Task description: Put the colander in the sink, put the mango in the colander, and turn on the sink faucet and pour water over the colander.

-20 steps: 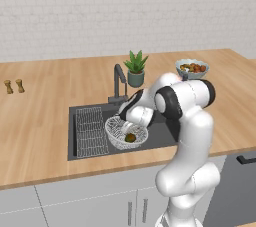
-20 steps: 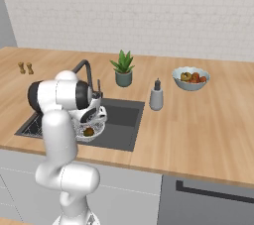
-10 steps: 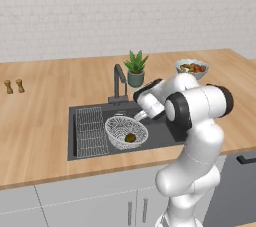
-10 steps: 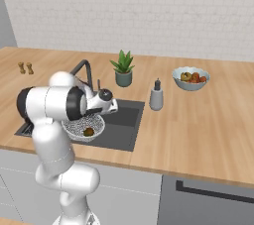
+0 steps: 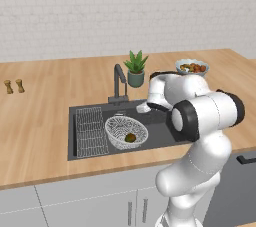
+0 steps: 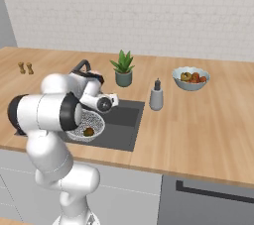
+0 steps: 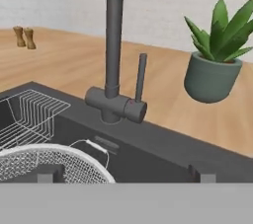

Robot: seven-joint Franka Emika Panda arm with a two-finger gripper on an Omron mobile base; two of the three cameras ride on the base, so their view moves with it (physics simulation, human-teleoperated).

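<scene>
A round white wire-mesh colander (image 5: 126, 132) sat in the dark grey recessed sink (image 5: 165, 131), holding a small green-brown mango (image 5: 130, 137). The two-finger gripper (image 7: 126, 173) hovered open, empty, facing the slim dark grey faucet (image 7: 113, 50).

The white mesh colander (image 5: 126, 132) sat upright in the dark sink (image 5: 160, 130), holding the green mango (image 5: 130, 137). The slim faucet (image 7: 114, 50) stood at the sink's back edge.
</scene>
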